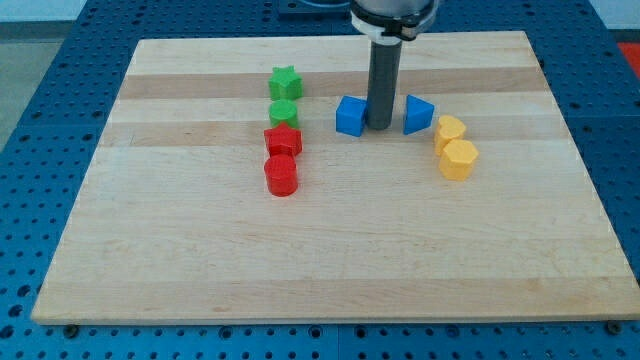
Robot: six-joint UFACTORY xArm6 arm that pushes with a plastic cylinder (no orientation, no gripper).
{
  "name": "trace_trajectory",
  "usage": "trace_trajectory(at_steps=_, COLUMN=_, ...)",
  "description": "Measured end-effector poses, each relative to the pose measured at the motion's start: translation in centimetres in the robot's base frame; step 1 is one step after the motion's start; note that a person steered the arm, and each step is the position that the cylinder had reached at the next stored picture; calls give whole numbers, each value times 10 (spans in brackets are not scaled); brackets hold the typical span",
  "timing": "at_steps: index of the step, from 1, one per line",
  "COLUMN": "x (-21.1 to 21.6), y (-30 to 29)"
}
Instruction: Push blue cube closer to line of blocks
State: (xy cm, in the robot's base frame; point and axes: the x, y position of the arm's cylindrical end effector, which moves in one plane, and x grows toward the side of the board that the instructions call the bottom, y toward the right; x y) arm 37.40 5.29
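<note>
table (pixel 330 270): pale wooden board, made of lengthwise planks in slightly differing tones, some lighter, some warmer brown. grain runs left to right across the view. front edge shows a thin lighter side face.

under and around it: blue perforated surface (pixel 60 130), regular grid of small dark holes, showing at the view's left, right and bottom margins and in the top corners.

top left corner: a strip of pale grey floor or wall (pixel 40 8), too little showing to tell which.

light: even, soft, from above; short faint shadows, no glare on the wood.
</note>
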Motion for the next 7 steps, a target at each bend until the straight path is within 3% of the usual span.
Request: trace_trajectory(at_steps=7, x=0, y=-107)
